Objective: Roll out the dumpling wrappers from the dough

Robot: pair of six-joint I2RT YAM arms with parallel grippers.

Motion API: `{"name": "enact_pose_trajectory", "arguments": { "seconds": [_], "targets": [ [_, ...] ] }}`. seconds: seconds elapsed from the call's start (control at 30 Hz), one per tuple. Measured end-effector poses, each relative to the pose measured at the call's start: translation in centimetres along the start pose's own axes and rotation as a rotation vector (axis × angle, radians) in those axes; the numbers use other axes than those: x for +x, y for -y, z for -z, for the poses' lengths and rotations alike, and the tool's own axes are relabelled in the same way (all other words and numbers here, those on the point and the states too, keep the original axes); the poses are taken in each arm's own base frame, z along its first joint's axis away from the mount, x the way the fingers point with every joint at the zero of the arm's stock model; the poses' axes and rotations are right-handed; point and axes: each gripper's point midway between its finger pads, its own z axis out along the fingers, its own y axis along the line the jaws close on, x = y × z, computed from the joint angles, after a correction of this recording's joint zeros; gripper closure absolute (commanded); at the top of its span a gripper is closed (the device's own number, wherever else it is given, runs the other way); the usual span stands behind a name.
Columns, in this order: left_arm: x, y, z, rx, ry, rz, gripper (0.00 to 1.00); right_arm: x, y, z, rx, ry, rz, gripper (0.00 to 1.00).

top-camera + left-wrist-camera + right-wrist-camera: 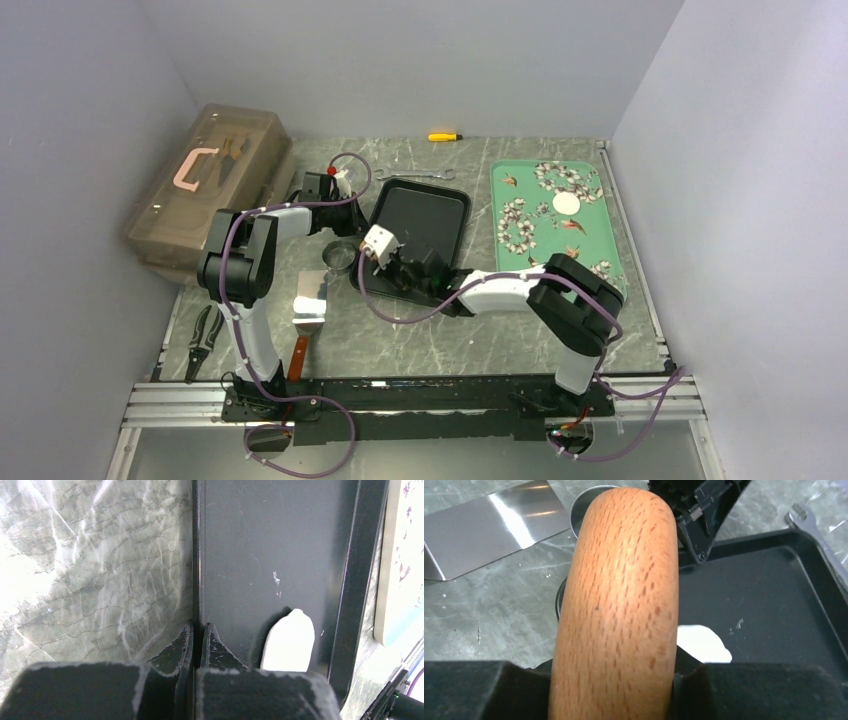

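**Pin in one claw, tray rim in the other**

My left claw (199, 630) is pressed together on the left rim of the black tray (260, 540). One finger sits outside over the marbled table (90, 570), and the other sits inside against the tray wall.

My right claw (614, 685) pinches the wooden rolling pin (619, 580) across its barrel, with the pads snug on both sides. The pin points away from my wrist toward the metal ring cutter (586, 495), which sits on the table just beside the tray's left rim.

The dough (290, 642) lies on the black tray's floor as a flattened white patch. It is just beside the pin and partly hidden under my right claw. I cannot tell whether the pin touches it.

One dumpling wrapper (566, 204), a small white round, rests on the green floral tray (545, 255) to the right of the black one.

A bench scraper (310, 305) lies near the cutter. A wrench (415, 176) lies just beyond the black tray, and a yellow screwdriver (444, 136) lies at the far edge. A translucent toolbox (205, 185) stands at the far left, and pliers (205, 340) lie near my left base.
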Motion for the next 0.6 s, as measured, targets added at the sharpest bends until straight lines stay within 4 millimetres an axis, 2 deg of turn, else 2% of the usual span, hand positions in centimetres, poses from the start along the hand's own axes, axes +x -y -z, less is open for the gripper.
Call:
{"name": "enact_pose_trajectory", "arguments": {
  "seconds": [0.13,0.4,0.5,0.6],
  "targets": [
    [0.0,0.0,0.0,0.0,0.0,0.0,1.0,0.3,-1.6,-0.1,-0.017,0.001,0.002,1.0],
    [0.0,0.0,0.0,0.0,0.0,0.0,1.0,-0.3,-1.3,0.0,-0.056,-0.002,-0.056,1.0],
    [0.0,0.0,0.0,0.0,0.0,0.0,1.0,-1.4,-0.1,0.4,-0.093,0.027,-0.16,1.0],
    [0.0,0.0,0.0,0.0,0.0,0.0,1.0,-3.5,2.6,0.8,-0.092,0.093,-0.285,1.0]
  ]
}}
